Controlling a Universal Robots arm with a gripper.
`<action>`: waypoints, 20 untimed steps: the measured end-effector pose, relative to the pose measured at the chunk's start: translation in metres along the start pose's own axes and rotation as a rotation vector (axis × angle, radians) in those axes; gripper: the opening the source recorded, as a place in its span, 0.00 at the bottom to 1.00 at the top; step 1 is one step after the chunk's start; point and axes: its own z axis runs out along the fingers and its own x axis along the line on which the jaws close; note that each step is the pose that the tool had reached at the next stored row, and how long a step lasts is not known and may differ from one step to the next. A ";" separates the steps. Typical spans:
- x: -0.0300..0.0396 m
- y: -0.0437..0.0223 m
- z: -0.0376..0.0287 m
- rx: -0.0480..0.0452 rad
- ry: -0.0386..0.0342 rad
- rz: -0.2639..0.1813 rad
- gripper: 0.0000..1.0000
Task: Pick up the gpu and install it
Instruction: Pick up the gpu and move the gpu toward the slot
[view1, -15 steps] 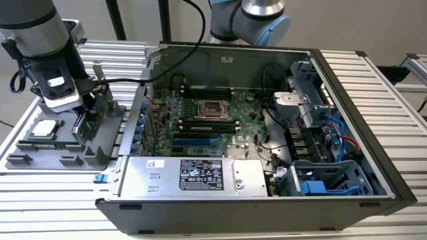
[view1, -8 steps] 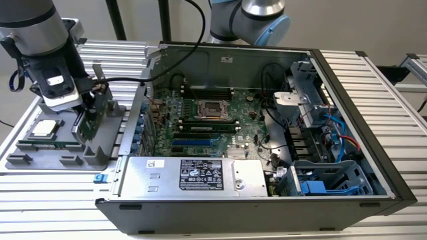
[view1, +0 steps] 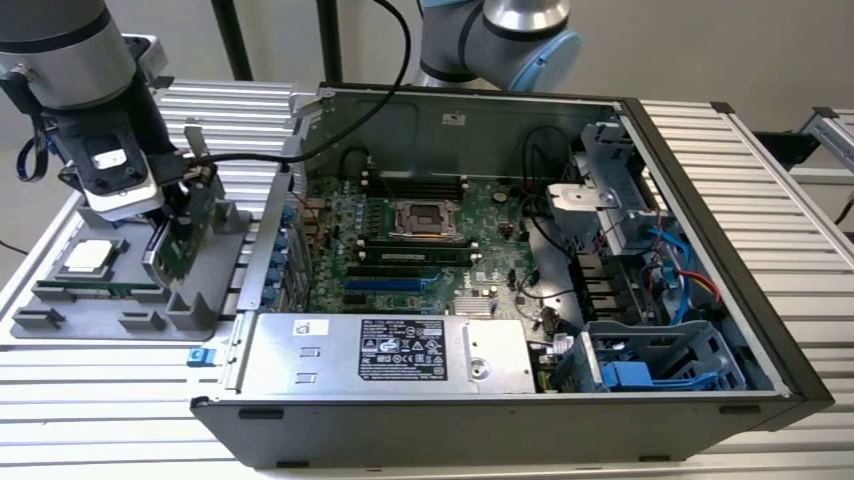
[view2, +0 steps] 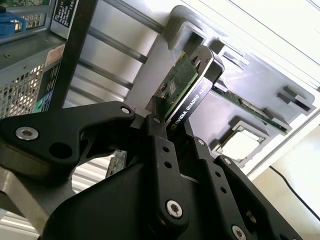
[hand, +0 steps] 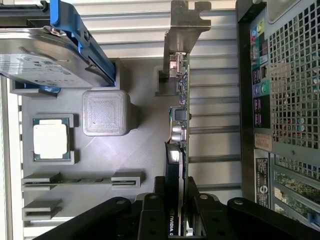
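Grips the gpu (hand: 177, 150) in the tool (hand: 176, 212), with black fingers (hand: 150, 215) clenched on both faces of the card near the middle. Presents it edge-on in both wrist views, green board and dark cover pressed side by side, with the silver bracket (hand: 182, 30) at one end.

Hangs at the exterior view's left of the open computer case (view1: 467, 425), over the gray holder tray (view1: 80, 320) on the slatted desk (view1: 747, 150). Holds the card upright there, bracket end raised and lower edge down among the tray's gray posts. Cannot tell whether that edge touches the tray or sits just clear of it.

Shares the tray with a square processor chip (view1: 90, 257) in its own pocket and a narrow green memory stick (view1: 94, 290) lying in a slot just beside the chip. Has, in the first wrist view, a silver hard drive (hand: 45, 55) with blue tabs (hand: 75, 30) propped at the tray's far side, apart from the card.

Stays outside the case wall, well apart from the motherboard (view1: 414, 250), whose blue slots (view1: 387, 283) lie between the processor socket (view1: 424, 215) and the silver power supply (view1: 387, 350).
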 end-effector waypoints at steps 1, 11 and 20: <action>0.0000 0.0000 -0.0003 0.0001 0.0001 0.000 0.00; 0.0000 0.0003 -0.0050 0.0001 0.0002 0.000 0.00; -0.0001 0.0006 -0.0102 0.0001 0.0001 0.000 0.00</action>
